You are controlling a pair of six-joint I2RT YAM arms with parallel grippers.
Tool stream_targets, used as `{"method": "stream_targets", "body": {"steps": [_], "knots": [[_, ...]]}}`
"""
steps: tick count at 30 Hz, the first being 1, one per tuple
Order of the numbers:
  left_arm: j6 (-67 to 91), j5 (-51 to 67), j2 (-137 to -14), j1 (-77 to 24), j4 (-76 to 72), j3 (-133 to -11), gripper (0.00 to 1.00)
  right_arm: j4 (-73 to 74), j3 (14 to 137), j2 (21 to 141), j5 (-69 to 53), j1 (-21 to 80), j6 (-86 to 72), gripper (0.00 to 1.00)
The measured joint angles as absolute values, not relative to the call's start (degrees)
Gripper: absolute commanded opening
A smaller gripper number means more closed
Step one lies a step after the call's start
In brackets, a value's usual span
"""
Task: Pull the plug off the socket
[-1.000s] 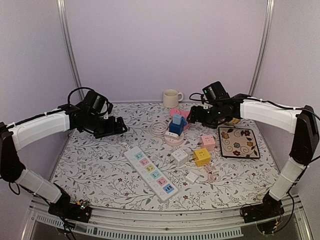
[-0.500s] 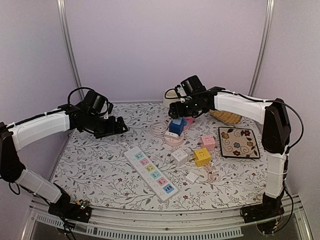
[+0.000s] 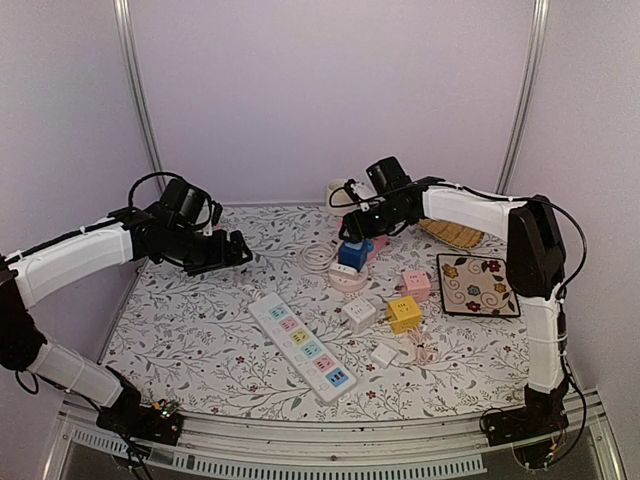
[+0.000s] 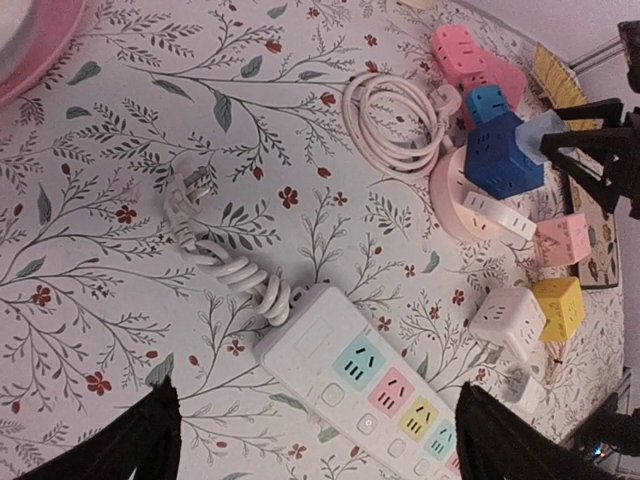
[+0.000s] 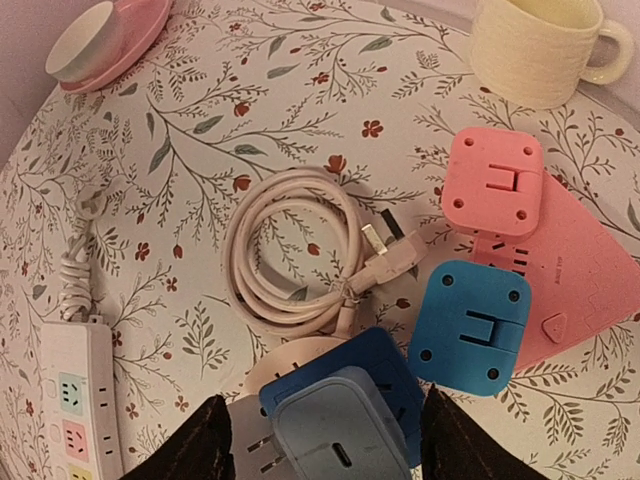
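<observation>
Poised right claw (image 5: 325, 425) released astride pale-blue plug (image 5: 335, 445) on blue socket (image 5: 330, 360) near bench (image 3: 180, 330) far edge; hung left claw (image 4: 315, 420) released above white cord (image 4: 230, 270).

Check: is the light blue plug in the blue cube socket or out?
In. The light blue plug sits seated on the blue cube socket; the right gripper, open, straddles it without gripping.

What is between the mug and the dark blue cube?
A pink square adapter, seen best in the right wrist view, lies between the mug and the dark blue cube. A flat blue adapter sits just beside that line.
</observation>
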State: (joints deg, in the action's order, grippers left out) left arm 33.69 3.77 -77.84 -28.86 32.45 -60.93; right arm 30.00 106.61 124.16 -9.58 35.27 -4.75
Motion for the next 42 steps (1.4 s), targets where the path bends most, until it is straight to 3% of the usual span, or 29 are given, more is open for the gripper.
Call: {"method": "stream_targets", "body": {"steps": [9, 15, 34, 38, 42], "knots": [[33.76, 3.64, -77.87, -28.86, 32.51, -60.93, 0.95, 31.48, 108.81, 125.45, -9.61, 37.17, -4.54, 0.3], [34.13, 3.92, -77.95, -28.86, 32.49, -60.93, 0.95, 32.18, 109.14, 125.43, -8.27, 38.65, -5.72, 0.22], [35.9, 10.09, -86.11, -30.0, 29.43, -62.0, 0.93, 37.58, 109.12, 123.87, 6.0, 50.68, -27.83, 0.2], [37.63, 11.75, -88.33, -31.62, 28.27, -62.52, 0.88, 38.33, 109.3, 123.87, 9.08, 53.69, -32.4, 0.21], [39.48, 13.06, -90.96, -33.06, 27.66, -63.79, 0.81, 39.64, 109.62, 123.87, 11.7, 55.55, -35.05, 0.29]]}}
